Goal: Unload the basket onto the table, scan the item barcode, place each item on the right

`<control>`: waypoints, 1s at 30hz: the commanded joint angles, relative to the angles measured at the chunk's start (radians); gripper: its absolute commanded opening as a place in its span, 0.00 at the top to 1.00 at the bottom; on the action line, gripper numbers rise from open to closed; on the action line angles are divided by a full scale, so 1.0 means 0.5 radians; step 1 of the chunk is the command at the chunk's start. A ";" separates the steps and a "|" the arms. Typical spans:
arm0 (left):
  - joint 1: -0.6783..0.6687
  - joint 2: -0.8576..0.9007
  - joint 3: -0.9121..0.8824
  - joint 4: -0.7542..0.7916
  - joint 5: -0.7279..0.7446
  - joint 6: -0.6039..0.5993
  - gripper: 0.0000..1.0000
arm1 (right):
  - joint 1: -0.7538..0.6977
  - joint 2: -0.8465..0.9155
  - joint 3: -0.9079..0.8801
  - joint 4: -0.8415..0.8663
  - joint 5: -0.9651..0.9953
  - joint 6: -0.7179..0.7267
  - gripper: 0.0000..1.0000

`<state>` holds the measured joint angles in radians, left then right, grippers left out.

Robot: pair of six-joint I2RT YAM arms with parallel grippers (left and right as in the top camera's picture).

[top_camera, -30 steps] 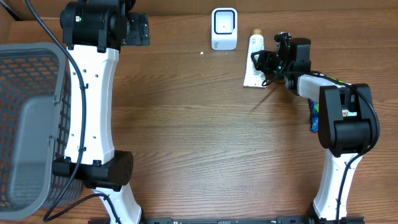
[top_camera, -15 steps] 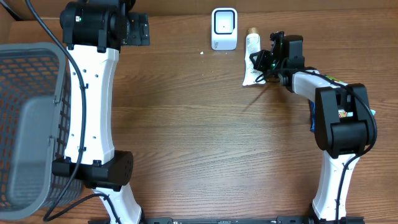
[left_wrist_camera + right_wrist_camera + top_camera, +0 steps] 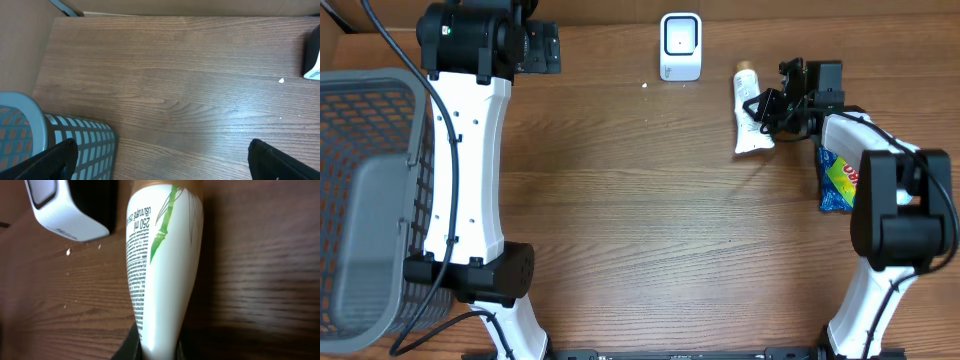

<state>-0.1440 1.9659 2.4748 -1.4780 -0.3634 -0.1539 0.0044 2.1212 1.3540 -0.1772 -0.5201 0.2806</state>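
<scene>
Overhead, the grey plastic mesh basket point(image 3: 360, 200) sits at the far left edge of the brown wood-grain table point(image 3: 640, 220), partly under my left arm. My left gripper point(image 3: 542, 48) hangs near the far edge, just right of the basket. The left wrist view shows its two dark fingers point(image 3: 57, 160) spread wide at the bottom corners, released, with only bare wood and the basket rim between them. Right of that, the white box-shaped barcode scanner point(image 3: 680, 45) stands at the far edge. Further right, clear of the scanner and not touching it, is the white squeeze tube point(image 3: 752, 110) with a tan cap, lying lengthwise with the cap toward the far edge and the crimped end toward me. My right gripper point(image 3: 770, 105) is clenched on the tube's middle. The right wrist view shows the dark jaws pinching the tube's middle, the printed text and a green bamboo drawing facing up. I cannot tell whether the tube is touching the wood. A blue and yellow foil packet point(image 3: 838, 180) lies under my right forearm.
</scene>
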 commanded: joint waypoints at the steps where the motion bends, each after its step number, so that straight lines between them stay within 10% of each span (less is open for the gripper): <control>1: -0.014 -0.008 0.027 0.001 -0.010 -0.021 0.00 | 0.132 -0.364 0.034 -0.010 0.465 -0.305 0.96; 13: -0.014 -0.008 0.027 0.001 -0.010 -0.021 0.00 | 0.664 -0.470 0.159 0.235 1.797 -1.292 0.96; 30: -0.014 -0.008 0.027 0.001 -0.010 -0.021 0.00 | 0.723 -0.350 0.159 0.958 1.914 -1.910 0.96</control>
<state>-0.1440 1.9659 2.4748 -1.4776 -0.3634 -0.1539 0.3672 1.9282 1.3895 0.2474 0.4118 -0.5697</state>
